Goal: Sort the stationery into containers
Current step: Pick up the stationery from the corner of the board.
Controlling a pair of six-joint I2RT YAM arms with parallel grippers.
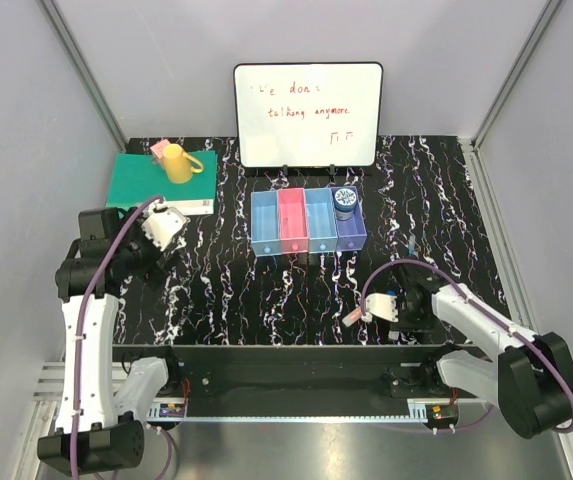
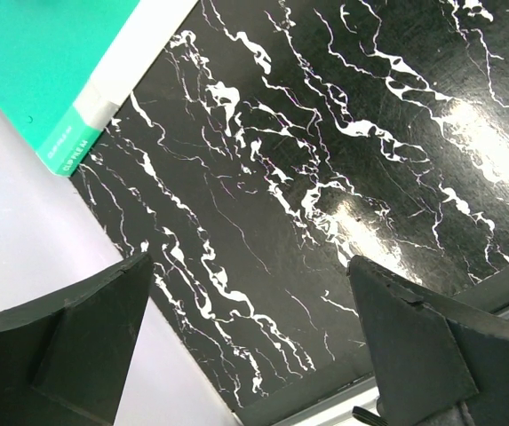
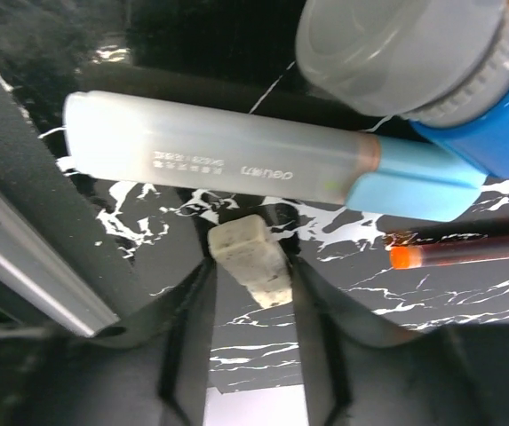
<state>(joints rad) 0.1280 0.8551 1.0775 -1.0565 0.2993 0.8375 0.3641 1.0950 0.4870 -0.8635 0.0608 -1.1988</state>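
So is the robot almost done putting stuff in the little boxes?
Not nearly. Only the patterned roll sits in the purple bin; the other bins look empty. The right gripper is pinching the small tan block. The blue-capped marker and an orange pen still lie on the table.

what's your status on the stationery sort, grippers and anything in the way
Left gripper open, empty, over bare table. Right gripper shut on tan block. Blue-capped marker and orange pen lie close beside it. Bins not reached.
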